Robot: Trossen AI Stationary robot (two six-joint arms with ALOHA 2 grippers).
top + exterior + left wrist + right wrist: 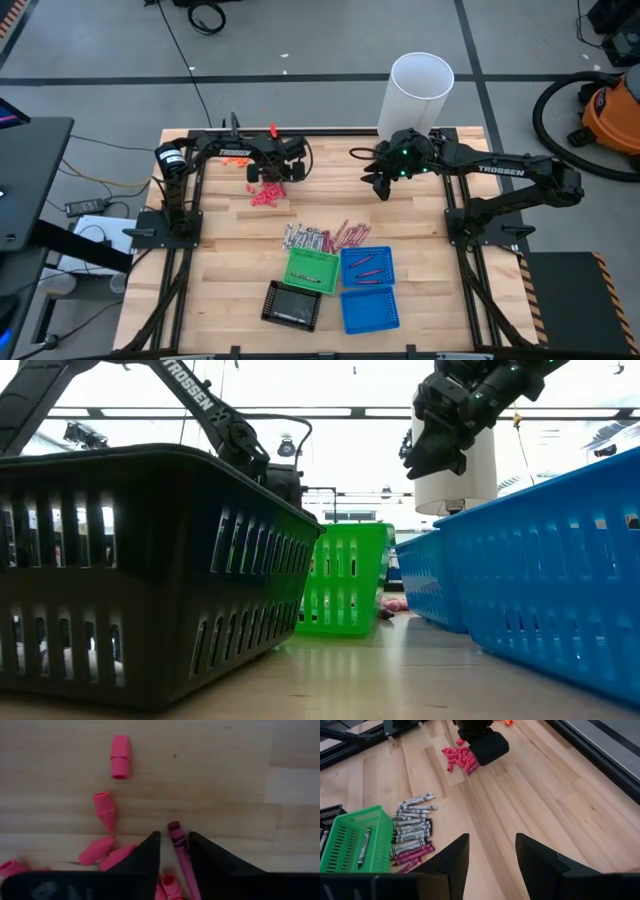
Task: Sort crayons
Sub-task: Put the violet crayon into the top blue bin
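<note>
Upper left of the overhead frame: left gripper [172, 852] narrowly straddles a maroon crayon [181, 857] among pink bits [120, 763]. Right gripper [492, 855] hovers partly open, upper centre.

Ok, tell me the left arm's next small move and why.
Probably finish closing the left gripper on the maroon crayon, then lift. The crayon lies between its fingers, among the pink bits, with gaps showing on both sides. The right gripper hangs open above the table.

Your wooden table [420, 215], top-down view.
On it you have crayons [325, 238] heaped at centre, pink bits [266, 196] upper left, orange bits [236, 161] above those, and green [313, 270], black [292, 304] and two blue trays [368, 286] at lower centre.
</note>
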